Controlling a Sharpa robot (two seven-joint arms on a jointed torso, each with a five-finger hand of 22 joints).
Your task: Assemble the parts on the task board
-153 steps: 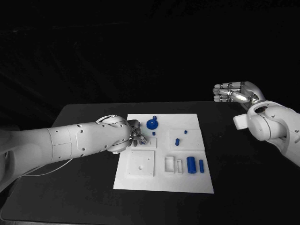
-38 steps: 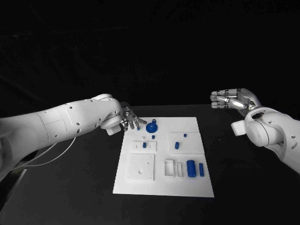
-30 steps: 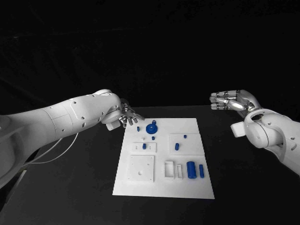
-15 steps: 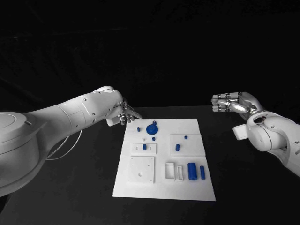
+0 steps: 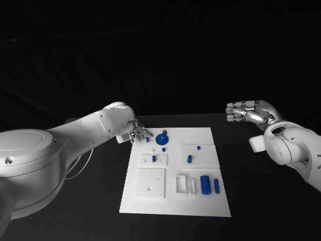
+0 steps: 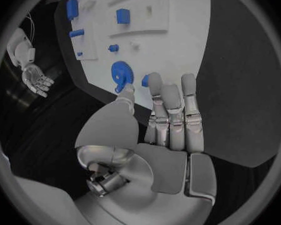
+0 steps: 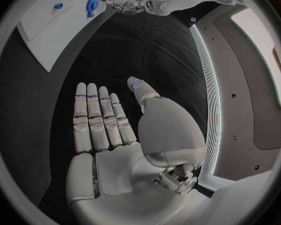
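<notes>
The task board point(image 5: 176, 170) lies flat in the middle of the black table point(image 5: 276, 201), long side running away from the robot. On the board, the round blue gear-like part point(image 5: 163, 138) sits near the far end, a tiny blue piece point(image 5: 147, 139) just beside it toward the left edge. Nearer than the gear, a small blue part point(image 5: 154, 158) stands in a white raised block, and another blue part point(image 5: 189, 159) lies in the square recess next to it, with a blue dot point(image 5: 198, 147) just beyond. At the near end of the board a thick blue cylinder point(image 5: 205, 185) and a thinner blue pin point(image 5: 216, 186) lie side by side, right of two white slots. No writing or labels can be read anywhere.

The left hand point(image 5: 137, 133) hovers at the board's far left corner, just beside the gear, fingers bent and slightly apart, holding nothing. The right hand point(image 5: 249, 111) is raised well off to the right of the board, fingers extended, palm empty.
</notes>
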